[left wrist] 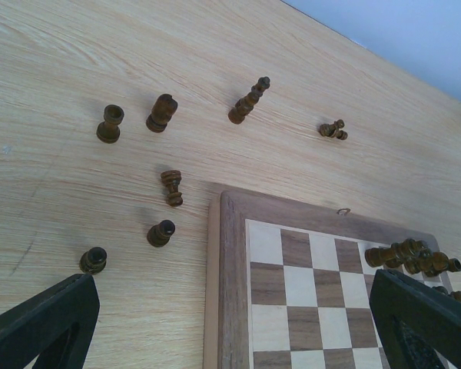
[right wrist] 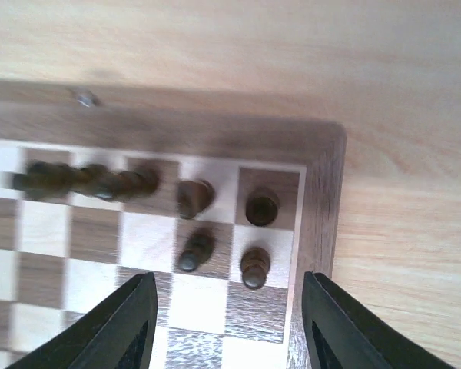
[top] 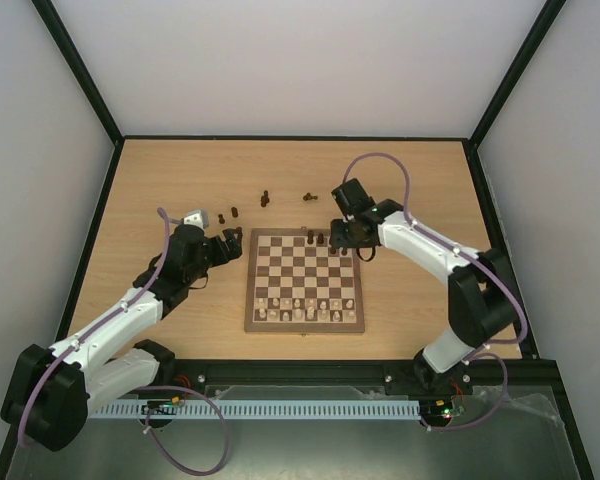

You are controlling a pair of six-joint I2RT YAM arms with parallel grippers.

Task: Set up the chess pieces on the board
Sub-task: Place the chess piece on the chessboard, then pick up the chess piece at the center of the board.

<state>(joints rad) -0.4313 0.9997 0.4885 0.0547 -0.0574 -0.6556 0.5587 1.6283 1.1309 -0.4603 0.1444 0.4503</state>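
Note:
The board point(top: 305, 252) lies mid-table. Several dark pieces point(top: 317, 238) stand on its far right squares. More dark pieces stand or lie on the table beyond its far left corner point(top: 234, 212). My left gripper point(top: 225, 248) is open and empty at the board's far left corner. Its view shows loose dark pieces: a rook point(left wrist: 110, 124), a knight point(left wrist: 161, 113), two pawns point(left wrist: 160, 233), and the board's border point(left wrist: 230, 269). My right gripper point(right wrist: 230, 323) is open and empty above the far right corner, over a rook point(right wrist: 261, 207) and two pawns point(right wrist: 253, 267).
Pale pieces point(top: 305, 310) fill the board's near rows. Two small clusters of dark pieces lie on the table behind the board, one behind its left half point(top: 266, 197) and one behind its middle point(top: 310, 196). A black frame edges the table.

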